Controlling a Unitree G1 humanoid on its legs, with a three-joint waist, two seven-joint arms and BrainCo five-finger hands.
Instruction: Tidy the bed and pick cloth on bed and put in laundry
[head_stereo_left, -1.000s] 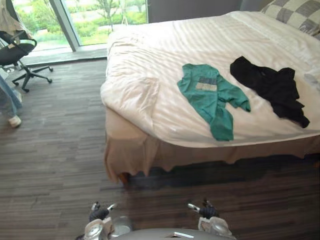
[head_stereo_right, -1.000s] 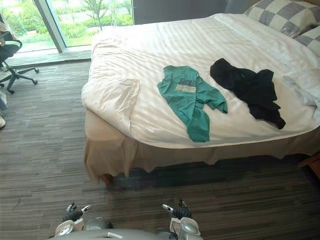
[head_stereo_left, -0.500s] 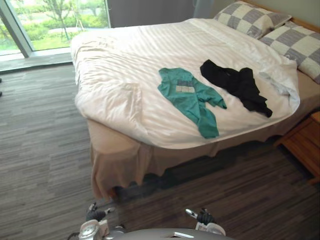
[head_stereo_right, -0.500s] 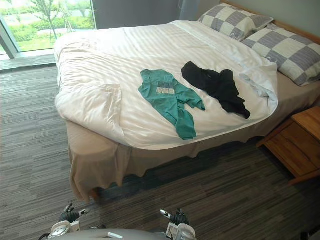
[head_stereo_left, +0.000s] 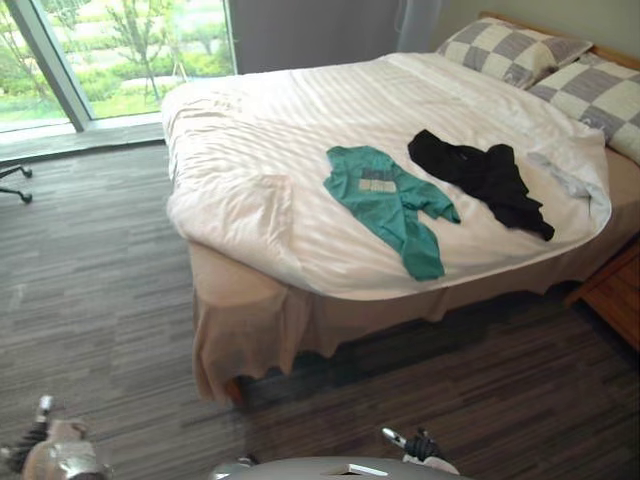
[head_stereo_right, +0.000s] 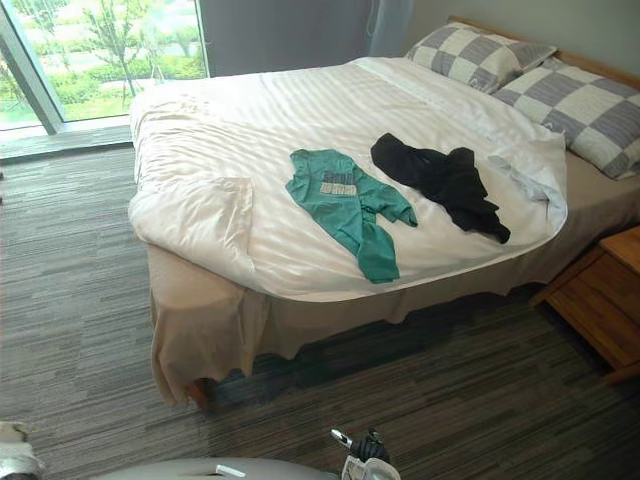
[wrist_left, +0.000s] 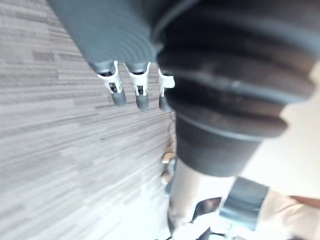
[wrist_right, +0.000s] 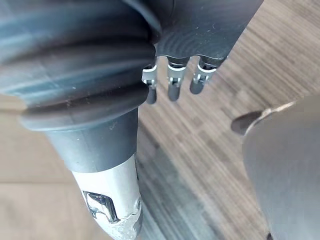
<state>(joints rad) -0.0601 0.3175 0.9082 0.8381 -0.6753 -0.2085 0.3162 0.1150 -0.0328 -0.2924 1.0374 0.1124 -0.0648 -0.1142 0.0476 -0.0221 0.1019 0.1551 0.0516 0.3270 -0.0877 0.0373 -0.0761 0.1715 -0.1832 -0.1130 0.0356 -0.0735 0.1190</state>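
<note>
A green shirt (head_stereo_left: 390, 200) lies spread flat on the white duvet (head_stereo_left: 270, 130) near the bed's near edge. A crumpled black garment (head_stereo_left: 480, 175) lies just to its right. Both hands hang low over the wood floor, well short of the bed. My left hand (head_stereo_left: 27, 446) is at the lower left, its fingers (wrist_left: 136, 91) relaxed and holding nothing. The right hand (head_stereo_left: 412, 444) is at the bottom centre, with its fingers (wrist_right: 172, 84) likewise relaxed and empty.
Two checkered pillows (head_stereo_right: 560, 85) sit at the head of the bed on the right. A wooden nightstand (head_stereo_right: 600, 300) stands by the bed's right side. A tall window (head_stereo_left: 120, 50) is at the far left. Dark wood floor (head_stereo_left: 90, 300) lies between me and the bed.
The camera has swung right along the bed, then slightly back, bringing pillows and nightstand into view. My left hand has swung out to the lower left corner. The clothes lie as before.
</note>
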